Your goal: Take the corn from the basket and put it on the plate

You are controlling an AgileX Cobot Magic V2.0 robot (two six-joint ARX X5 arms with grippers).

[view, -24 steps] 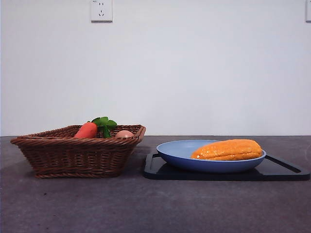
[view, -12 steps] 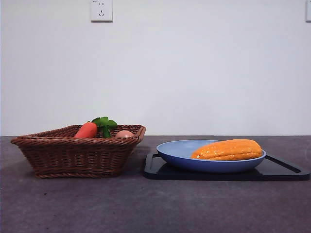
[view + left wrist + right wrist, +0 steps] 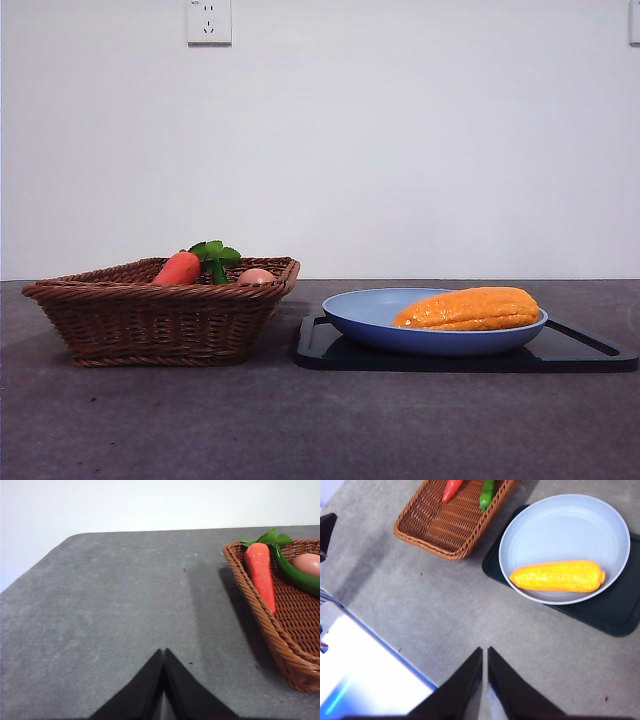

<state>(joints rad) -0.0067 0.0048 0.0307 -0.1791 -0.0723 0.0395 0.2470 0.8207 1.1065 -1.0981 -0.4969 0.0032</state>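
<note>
**Corn on the plate, both my grippers clear**

Wicker comes first on the left: the basket (image 3: 160, 310) holds a carrot (image 3: 178, 268), an egg (image 3: 256, 276) and, seen from my wrists, a green vegetable (image 3: 487, 494), but no cob. Just beside it to the right, the black tray (image 3: 590, 350) carries the plate (image 3: 370, 318), and the corn (image 3: 468, 309) lies lengthwise inside the plate's bowl, one end close to the rim. I judge the placement done.

The cob looks stiff and light, and its bumpy kernels should give my jaws purchase. If I had to lift it again, I would close across its thick middle, not on a tapered end, where it could pivot or slip out.

My left gripper (image 3: 164, 656) is pinched closed over bare table near the basket's outer side, holding nothing. My right gripper (image 3: 485, 652) is closed and empty too, high above the table, well apart from the plate.

Against the earlier front views, nothing has shifted: basket, plate and corn sit exactly as they did.
</note>
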